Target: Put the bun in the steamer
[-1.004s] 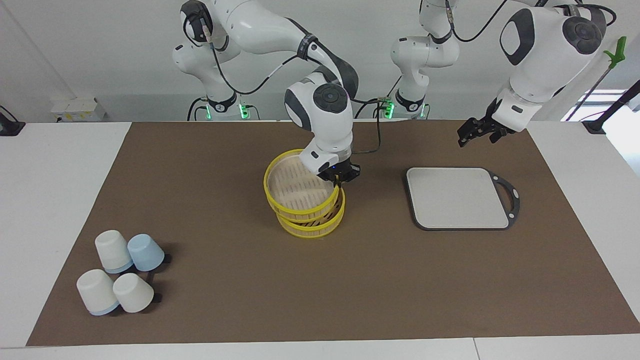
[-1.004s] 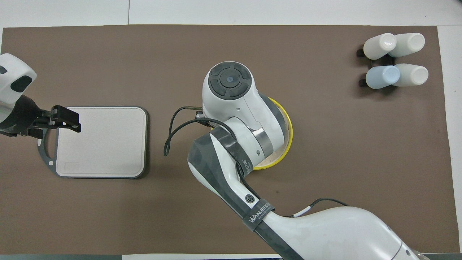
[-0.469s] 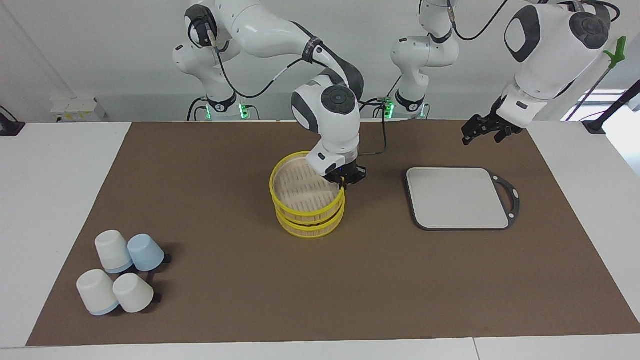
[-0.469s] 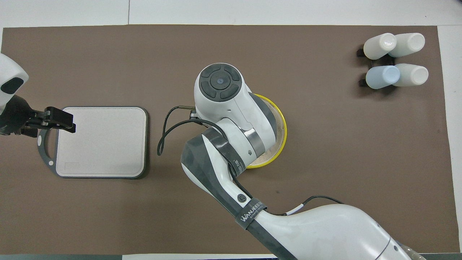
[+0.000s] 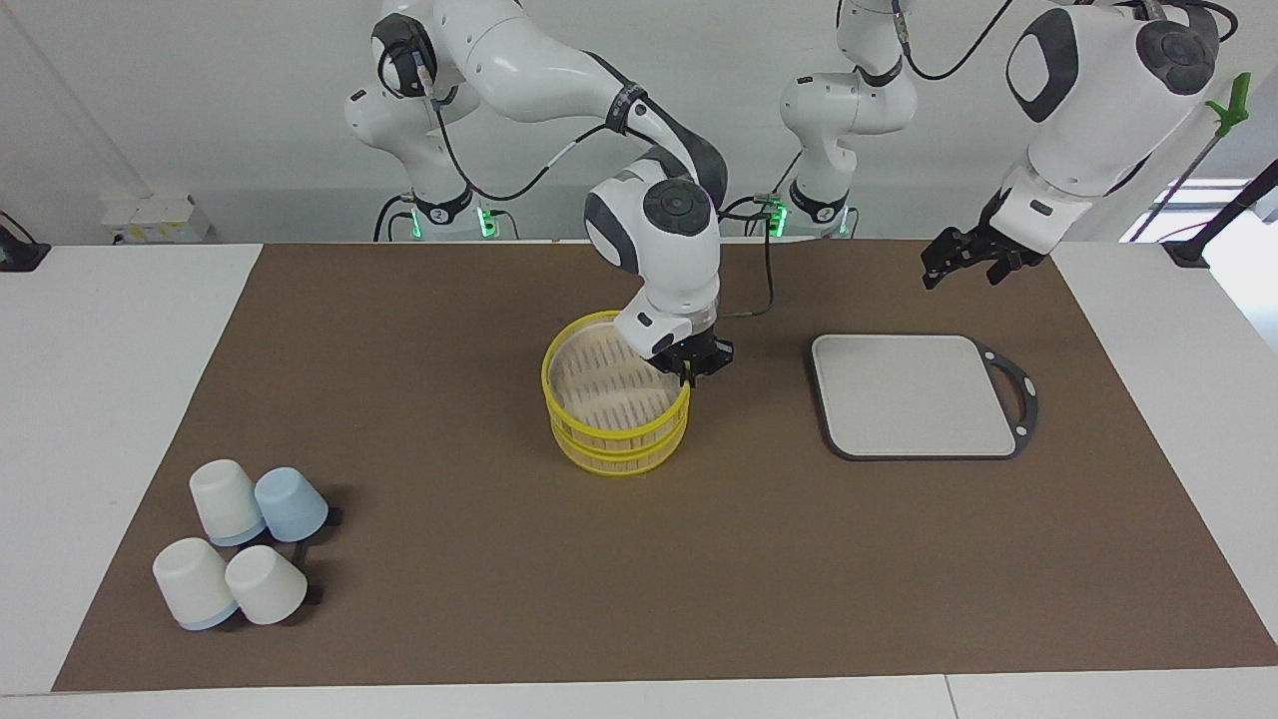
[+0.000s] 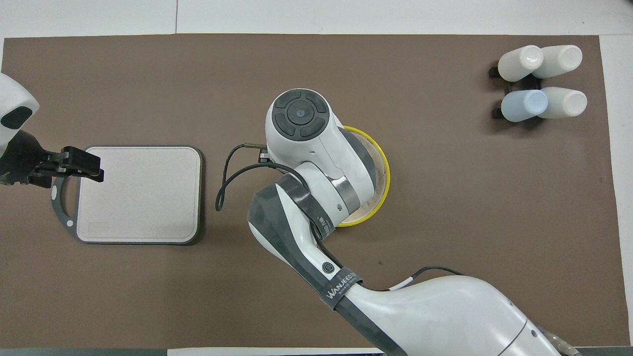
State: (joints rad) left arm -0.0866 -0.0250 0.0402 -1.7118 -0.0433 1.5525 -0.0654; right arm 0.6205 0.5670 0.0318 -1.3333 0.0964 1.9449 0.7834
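The steamer stands at the middle of the brown mat as two stacked yellow-rimmed pieces: the lower basket (image 5: 614,451) and the top piece (image 5: 599,384) squarely on it. My right gripper (image 5: 688,369) is shut on the top piece's rim, at the side toward the left arm's end. In the overhead view the right arm covers most of the steamer (image 6: 380,170) and the gripper. The top piece's slotted floor is bare. The bun is hidden or out of view. My left gripper (image 5: 960,264) hangs open and empty in the air over the board's handle (image 6: 81,162).
A grey board with a black handle (image 5: 914,394) lies toward the left arm's end (image 6: 141,193). Several upturned white and blue cups (image 5: 240,544) cluster at the mat corner farthest from the robots, toward the right arm's end (image 6: 541,81).
My right gripper shifted the tilted, offset top piece toward the left arm's end and lowered it level onto the lower basket. My left gripper barely moved.
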